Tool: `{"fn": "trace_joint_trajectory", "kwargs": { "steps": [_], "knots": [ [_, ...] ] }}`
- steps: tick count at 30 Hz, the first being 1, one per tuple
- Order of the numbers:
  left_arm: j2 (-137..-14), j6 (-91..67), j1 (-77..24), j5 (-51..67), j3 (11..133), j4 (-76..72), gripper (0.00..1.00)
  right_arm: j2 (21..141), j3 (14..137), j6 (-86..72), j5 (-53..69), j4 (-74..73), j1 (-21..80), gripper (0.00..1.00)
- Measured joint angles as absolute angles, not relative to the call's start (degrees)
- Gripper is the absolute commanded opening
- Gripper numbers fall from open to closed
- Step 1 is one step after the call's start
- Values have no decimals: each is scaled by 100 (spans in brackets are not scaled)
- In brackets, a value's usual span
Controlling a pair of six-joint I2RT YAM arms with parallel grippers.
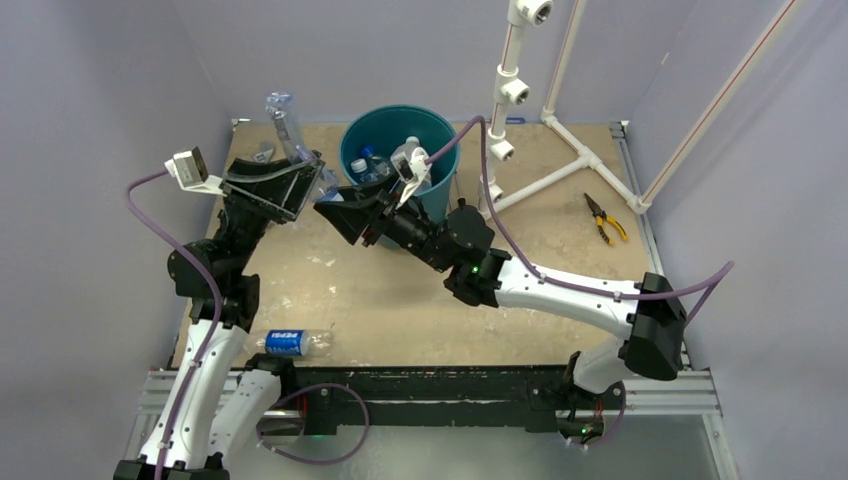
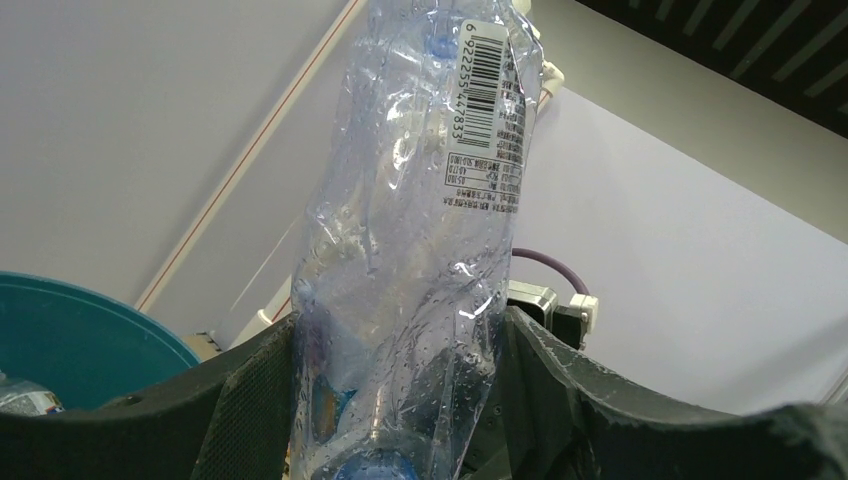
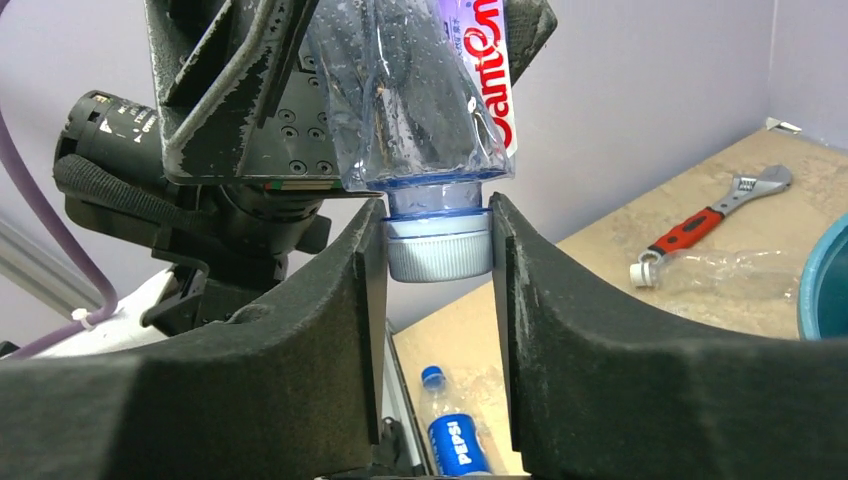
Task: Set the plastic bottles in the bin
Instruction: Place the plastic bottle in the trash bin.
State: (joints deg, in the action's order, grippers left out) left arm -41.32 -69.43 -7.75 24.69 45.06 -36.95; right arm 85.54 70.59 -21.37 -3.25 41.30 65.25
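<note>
1. From above: your left fingers are clamped on a crumpled bottle held over the far left of the tabletop. Its long axis is nearly upright and leans back. Your right fingers meet its lower end from the right. The bin, with bottles inside, stands just behind the right wrist, so that arm is nearer to it. A blue-labelled bottle lies on its side by the left base.
2. Left wrist: the crumpled bottle rises from between your fingers, barcode end up, its sides squeezed in. The bin's rim shows at lower left.
3. Right wrist: your fingers are closed against both sides of the pale cap, which points straight down into them. The body stands directly above, in the left grip. A handover looks likely, and the bin lies to your right.
</note>
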Motion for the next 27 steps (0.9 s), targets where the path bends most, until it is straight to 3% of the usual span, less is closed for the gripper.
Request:
{"fn": "trace_joint_trajectory", "kwargs": {
  "steps": [3,4,5,10,15,27],
  "knots": [
    [-4125,-6941,-779,2421,4475,-3671,25,8613,7067,-2126,-283,4158,6523,14],
    [-4128,-6941,-779,2408,4473,-3664,33,8621,7074,-2097,-255,4158,6521,6],
    [-4128,-6930,-784,2399,4473,-3653,49,8626,7083,-2071,-233,4147,6519,0],
    [-4121,-6486,-832,2462,4641,-3201,91,8512,7107,-1911,-187,3809,6519,0],
    [-4226,-5374,-937,2410,5496,-1865,99,7780,7105,-1579,-272,2615,6523,0],
    [-4536,-1608,-1684,2108,7227,-60,99,6357,8315,-886,-1441,-1798,6525,0]
  ]
}}
